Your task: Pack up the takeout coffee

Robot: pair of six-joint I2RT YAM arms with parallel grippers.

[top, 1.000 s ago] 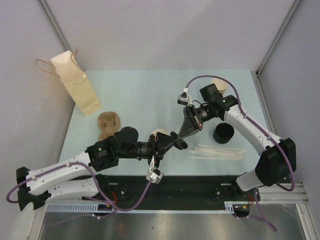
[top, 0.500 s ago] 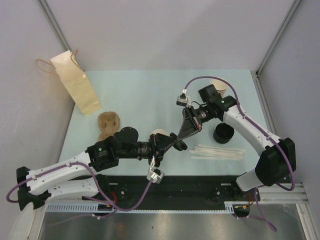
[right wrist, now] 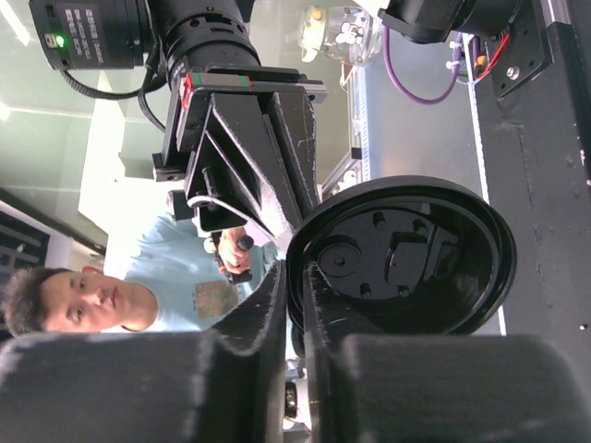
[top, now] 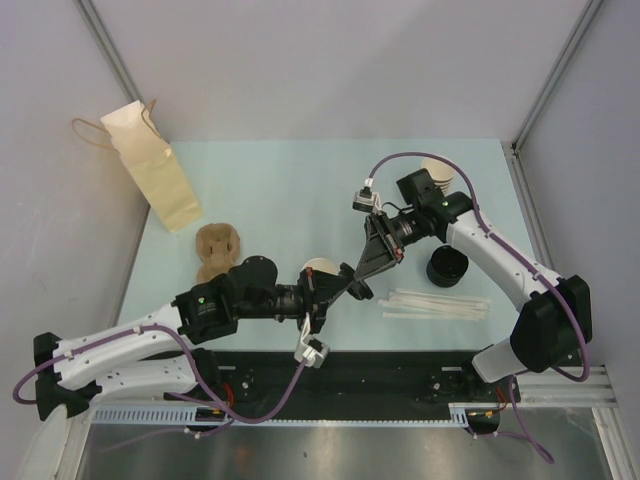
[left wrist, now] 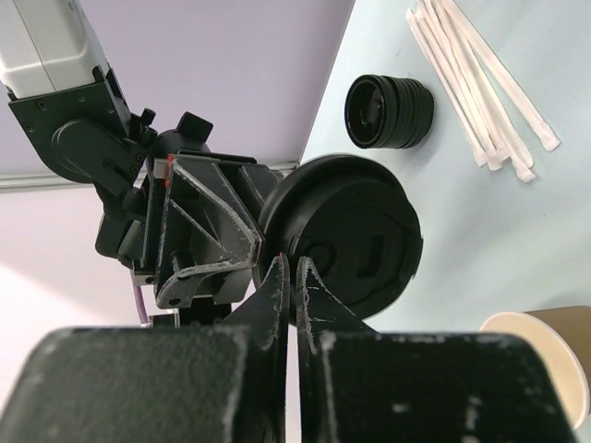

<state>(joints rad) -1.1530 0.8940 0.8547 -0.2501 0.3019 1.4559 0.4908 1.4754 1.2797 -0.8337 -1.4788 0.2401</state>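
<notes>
The pale blue-green table (top: 300, 190) carries everything. At its far left corner a tall tan paper bag with string handles (top: 155, 180) stands leaning, and near it lies a brown moulded-pulp cup carrier (top: 215, 248).

Both arms reach inward and meet above the middle of the table. Behind the right arm a stack of lidless tan paper cups (top: 437, 168) shows only in part. A short stack of black plastic lids (top: 447, 267) sits on the right, and just in front of it lies a loose row of white paper-wrapped straws (top: 435, 303).

The takeout coffee is in two parts. Its small tan paper cup (top: 318, 266) stands upright and open-mouthed on the table, beside the left arm's wrist and partly hidden by it. Its round black plastic lid (left wrist: 351, 245) hangs in the air on edge at the tips of the two claws.

The left gripper (left wrist: 288, 277) is closed tight on one side of the lid's rim. The right gripper (right wrist: 294, 286) straddles the same side of the rim with its jaws a narrow slit apart. From the close view I cannot tell whether they are pinching it or merely sitting around it.
</notes>
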